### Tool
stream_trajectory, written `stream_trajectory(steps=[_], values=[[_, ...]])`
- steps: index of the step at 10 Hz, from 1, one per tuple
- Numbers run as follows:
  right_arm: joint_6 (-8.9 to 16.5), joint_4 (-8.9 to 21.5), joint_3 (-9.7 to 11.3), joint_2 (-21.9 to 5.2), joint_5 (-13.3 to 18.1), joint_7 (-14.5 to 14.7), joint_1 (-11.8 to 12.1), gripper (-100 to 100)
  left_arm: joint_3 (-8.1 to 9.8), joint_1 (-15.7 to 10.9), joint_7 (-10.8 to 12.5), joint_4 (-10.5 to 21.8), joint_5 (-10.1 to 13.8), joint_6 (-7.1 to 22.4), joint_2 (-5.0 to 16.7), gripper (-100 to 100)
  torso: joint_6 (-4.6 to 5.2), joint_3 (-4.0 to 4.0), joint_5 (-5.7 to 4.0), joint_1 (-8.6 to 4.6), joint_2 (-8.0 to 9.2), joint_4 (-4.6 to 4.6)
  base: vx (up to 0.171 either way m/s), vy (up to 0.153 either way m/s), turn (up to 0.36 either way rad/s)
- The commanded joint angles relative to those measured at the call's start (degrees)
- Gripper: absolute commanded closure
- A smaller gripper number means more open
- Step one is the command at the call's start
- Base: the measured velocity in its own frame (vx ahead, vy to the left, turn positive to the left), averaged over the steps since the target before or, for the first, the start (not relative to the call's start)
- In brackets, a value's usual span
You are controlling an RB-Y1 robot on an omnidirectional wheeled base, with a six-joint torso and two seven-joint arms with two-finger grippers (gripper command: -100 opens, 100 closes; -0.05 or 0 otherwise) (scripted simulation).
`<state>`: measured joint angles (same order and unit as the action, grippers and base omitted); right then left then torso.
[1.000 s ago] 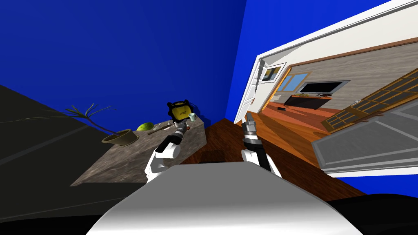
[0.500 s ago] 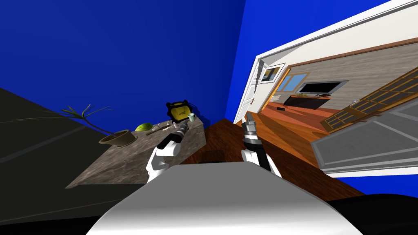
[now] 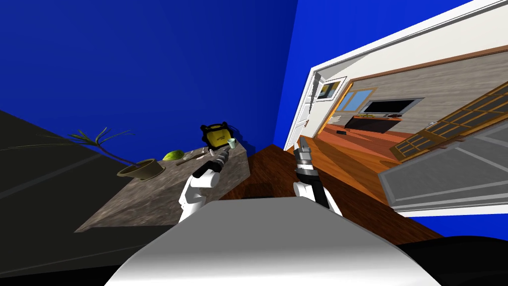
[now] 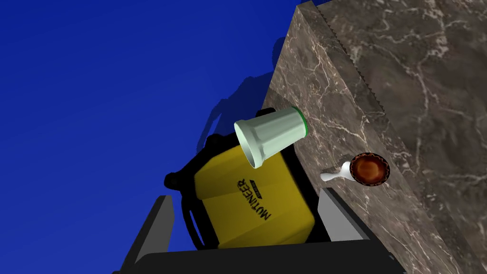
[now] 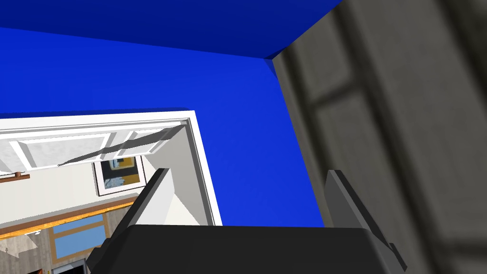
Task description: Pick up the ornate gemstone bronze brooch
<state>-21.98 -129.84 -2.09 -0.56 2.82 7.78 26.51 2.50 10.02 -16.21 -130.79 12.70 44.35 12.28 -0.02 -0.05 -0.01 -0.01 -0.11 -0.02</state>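
Note:
The brooch (image 4: 369,169) is a small round bronze piece with a dark red-brown stone, lying on the brown marble counter (image 4: 418,95) with a small white part beside it. My left gripper (image 4: 247,216) is open over the counter's far end, and the brooch lies just beyond one fingertip, outside the gap. Between the fingers I see a yellow and black container (image 4: 252,200) and a pale green cup (image 4: 270,135). In the head view the left gripper (image 3: 223,155) reaches toward that far end. My right gripper (image 5: 247,200) is open and holds nothing; in the head view it (image 3: 302,149) hangs over the wooden floor.
On the counter (image 3: 163,193) stand a potted plant (image 3: 141,168), a green fruit (image 3: 172,156), the yellow container (image 3: 218,136) and the cup (image 3: 231,143). Blue walls stand behind the counter. An open white doorway (image 3: 310,111) leads to another room on the right.
My left arm has reached a little farther along the counter toward the yellow container. The head view has shifted slightly. The right arm has not moved.

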Motion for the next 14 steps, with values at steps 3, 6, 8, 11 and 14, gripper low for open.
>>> stream_trajectory(steps=[3,6,8,11,14], values=[[0.00,0.00,0.00,0.00,0.00,0.00,0.00,0,0.53,-1.91,-1.40,0.77,0.02,6.19,0.16,-100,-0.01,0.01,0.00,0.02,0.03,0.00,0.027,-0.008,0.000],[0.00,0.00,0.00,0.00,0.00,0.00,0.00,0,0.94,-3.22,-2.29,1.34,-0.02,10.56,0.37,-100,-0.01,0.00,0.01,0.03,0.01,0.00,0.032,-0.005,0.002],[0.00,0.00,0.00,0.00,0.00,0.00,0.00,0,0.94,-3.22,-2.29,1.34,-0.02,13.07,0.37,-100,-0.01,-0.04,0.01,0.05,-0.06,-0.02,0.032,0.001,0.001],[0.00,0.00,0.00,0.00,0.00,0.00,0.00,0,1.36,-4.50,-3.16,1.93,-0.11,17.43,0.63,-100,-0.01,-0.04,0.02,0.07,-0.07,-0.02,0.037,0.006,0.004],[0.00,0.00,0.00,0.00,0.00,0.00,0.00,0,1.80,-5.74,-4.02,2.55,-0.26,21.67,0.94,-100,-0.01,-0.05,0.02,0.08,-0.07,-0.02,0.039,0.008,0.006]])
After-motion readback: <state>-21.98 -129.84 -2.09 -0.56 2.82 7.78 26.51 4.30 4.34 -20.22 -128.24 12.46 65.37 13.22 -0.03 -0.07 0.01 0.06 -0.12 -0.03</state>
